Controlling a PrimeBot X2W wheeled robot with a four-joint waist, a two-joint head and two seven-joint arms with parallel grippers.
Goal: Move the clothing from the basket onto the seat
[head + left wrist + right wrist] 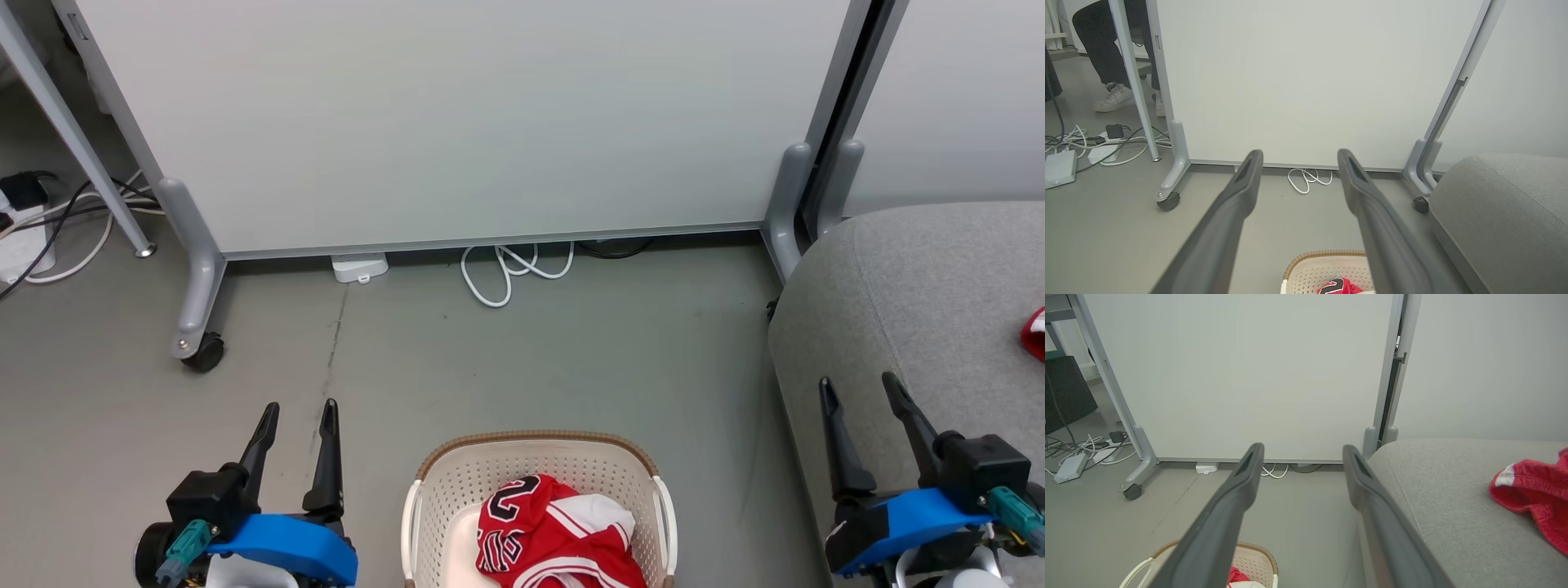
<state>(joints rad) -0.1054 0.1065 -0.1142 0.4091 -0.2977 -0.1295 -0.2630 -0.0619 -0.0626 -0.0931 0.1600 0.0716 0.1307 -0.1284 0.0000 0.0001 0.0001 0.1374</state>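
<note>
Both arms are up and empty-handed here: the left gripper (300, 406) hovers over the grey floor (490, 367) just left of the basket (539, 438), jaws spread wide apart, while the right gripper (858, 380) hangs over the near edge of the seat (914, 286), jaws just as wide. The red jersey (555, 531) lies crumpled inside the basket. The red shorts (1535, 498) rest on the seat, well off to the right.
</note>
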